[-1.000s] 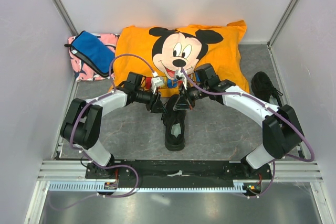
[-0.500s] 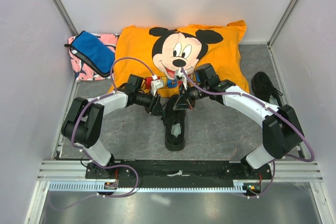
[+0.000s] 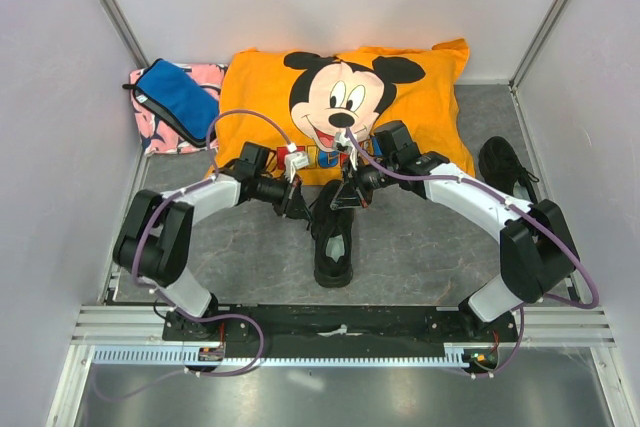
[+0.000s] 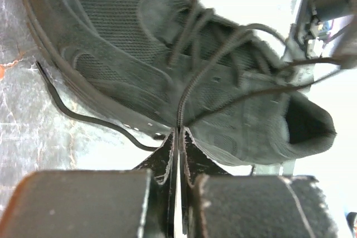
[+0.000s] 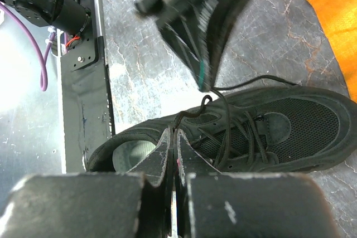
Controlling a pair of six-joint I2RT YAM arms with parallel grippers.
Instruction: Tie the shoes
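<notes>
**Both jaws pinched shut on the middle shoe's laces**

The shoe [image 3: 333, 245] being worked on lies on the grey worktop [image 3: 240, 247] between the two arms, with its heel toward their bases and its toe near the orange pillow [image 3: 420, 107]. The left arm [image 3: 215, 192] reaches in from its side. The left jaws are closed tight on a thin black lace [image 4: 179, 101] that runs taut from their tips up to the eyelets (another lace end trails loose on the worktop beside the sole). The right arm [image 3: 460, 192] comes in from the opposite side. The right jaws are pressed together over the shoe's opening, gripping a lace strand [image 5: 192, 116] at their tips. The second shoe [image 3: 505, 172] lies well apart, by the right wall. A blue pouch [image 3: 178, 99] rests on a pink cloth [image 3: 150, 137] in the far left corner.
</notes>
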